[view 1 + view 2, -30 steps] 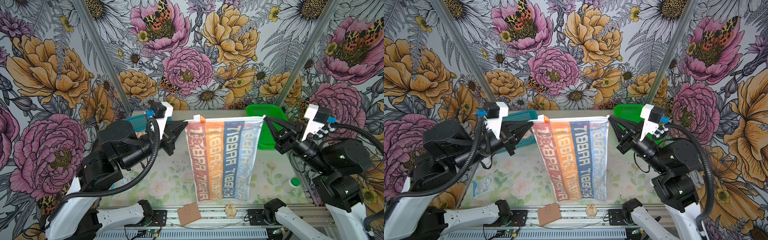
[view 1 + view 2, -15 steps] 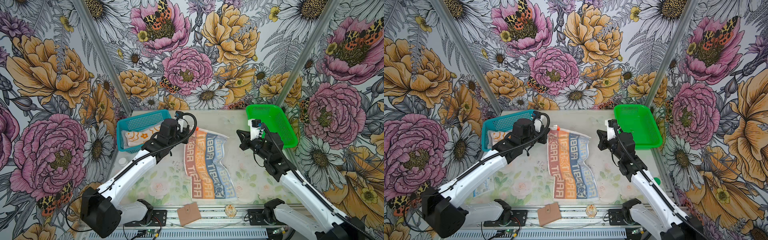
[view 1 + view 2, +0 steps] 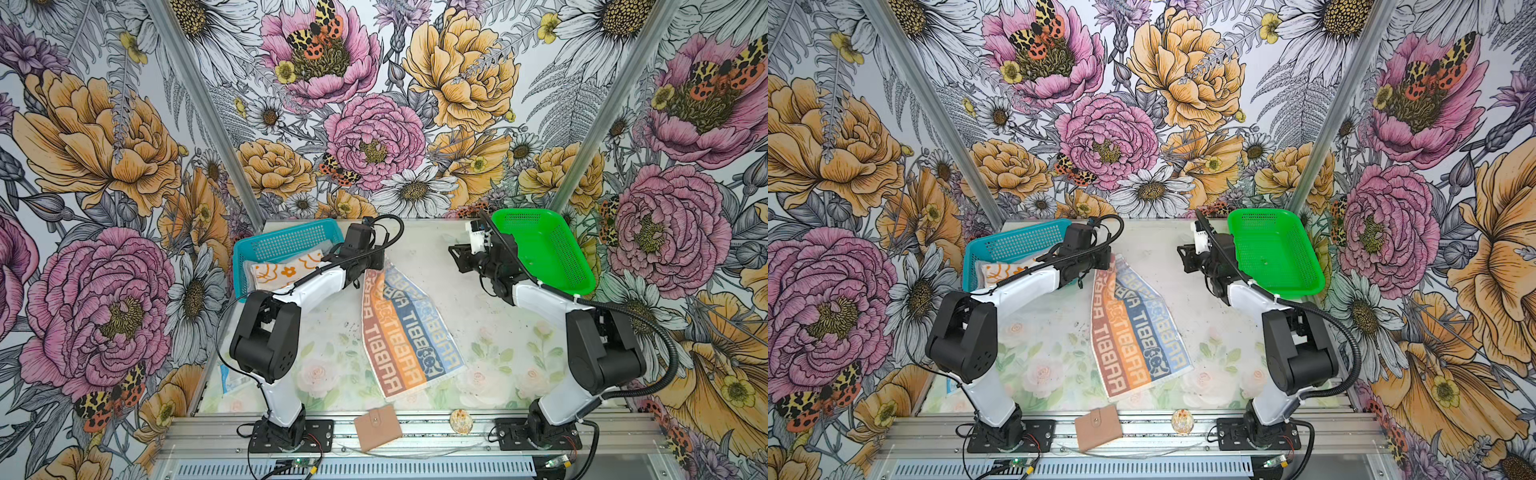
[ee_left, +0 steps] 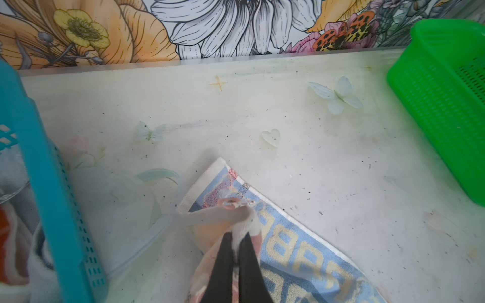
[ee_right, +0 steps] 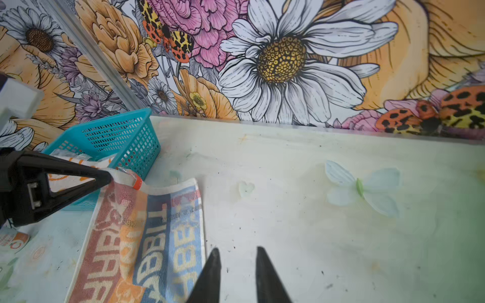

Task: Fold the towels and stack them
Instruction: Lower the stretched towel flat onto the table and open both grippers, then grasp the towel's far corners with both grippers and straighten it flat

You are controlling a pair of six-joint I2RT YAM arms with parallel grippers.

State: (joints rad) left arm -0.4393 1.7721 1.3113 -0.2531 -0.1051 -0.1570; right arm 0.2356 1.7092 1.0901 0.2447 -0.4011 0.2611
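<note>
Towel (image 4: 301,257) corner pinched between left fingers (image 4: 220,267).

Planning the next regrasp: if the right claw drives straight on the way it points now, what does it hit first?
Probably bare table near the pale heart mark, just clear of the lettered towel. The right claw is open and empty. Depth is unclear: if it runs level, the back wall comes first.
</note>
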